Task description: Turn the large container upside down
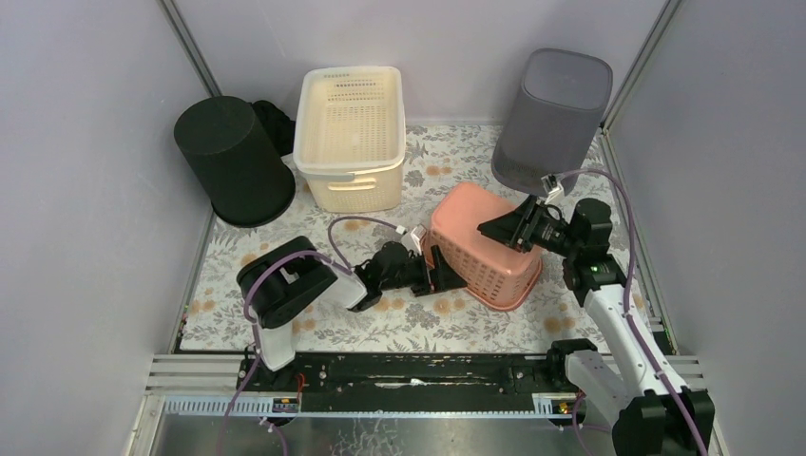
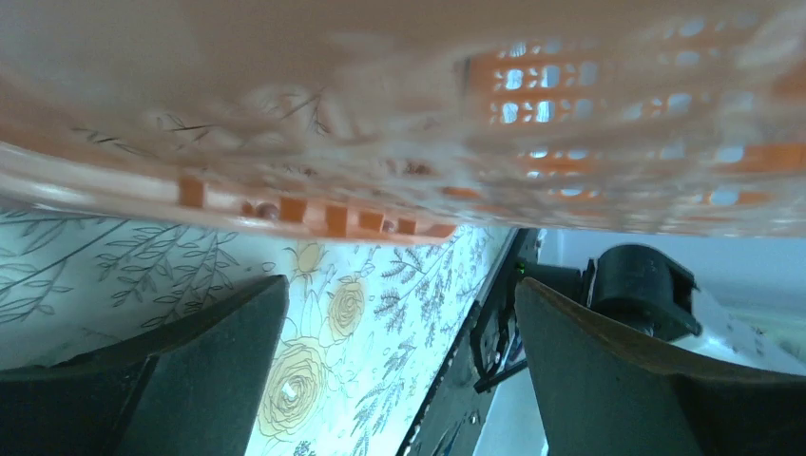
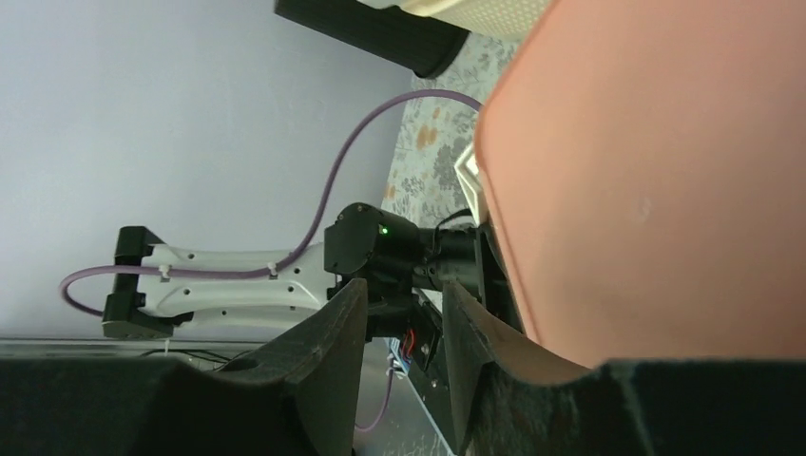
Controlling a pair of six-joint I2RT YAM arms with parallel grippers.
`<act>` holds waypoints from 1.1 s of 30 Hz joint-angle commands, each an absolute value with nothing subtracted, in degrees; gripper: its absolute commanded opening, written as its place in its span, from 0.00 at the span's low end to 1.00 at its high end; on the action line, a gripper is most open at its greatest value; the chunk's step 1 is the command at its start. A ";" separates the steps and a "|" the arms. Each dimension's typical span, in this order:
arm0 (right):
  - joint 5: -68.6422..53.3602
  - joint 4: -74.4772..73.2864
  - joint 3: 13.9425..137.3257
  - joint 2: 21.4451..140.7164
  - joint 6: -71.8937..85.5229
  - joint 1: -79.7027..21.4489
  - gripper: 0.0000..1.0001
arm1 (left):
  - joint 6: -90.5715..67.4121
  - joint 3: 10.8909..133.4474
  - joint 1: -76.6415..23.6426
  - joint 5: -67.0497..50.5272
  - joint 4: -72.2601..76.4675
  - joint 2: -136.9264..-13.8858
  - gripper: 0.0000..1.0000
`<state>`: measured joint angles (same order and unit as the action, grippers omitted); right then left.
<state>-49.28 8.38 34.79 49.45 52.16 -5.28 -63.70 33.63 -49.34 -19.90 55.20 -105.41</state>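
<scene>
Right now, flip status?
Left gripper open at rim of pink perforated plastic basket. Right gripper part-open at its base. Basket bottom-up, tilted. Cream plastic basket behind, apart.

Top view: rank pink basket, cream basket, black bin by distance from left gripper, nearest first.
From the left gripper, top view:
1. Pink basket: right at the gripper, just to its right, mid-table.
2. Cream basket: further back and to the left, at the rear centre.
3. Black bin: farthest, in the rear left corner.
</scene>
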 commanded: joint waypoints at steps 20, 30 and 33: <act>-32.68 -21.07 45.74 49.57 32.27 -5.62 0.44 | -45.51 68.00 -46.76 -0.06 0.56 -109.02 1.00; -24.79 -25.47 49.02 49.48 30.57 -5.60 0.46 | -43.73 96.79 -48.90 -4.83 -5.00 -131.57 1.00; -22.77 -25.11 48.50 49.57 30.76 -5.60 0.47 | -42.24 105.21 -49.67 -4.92 -7.63 -136.72 1.00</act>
<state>-27.14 -24.80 46.70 49.71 32.01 -5.32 -45.06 97.01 -48.86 -4.27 -3.03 -131.81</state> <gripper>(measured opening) 0.465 0.997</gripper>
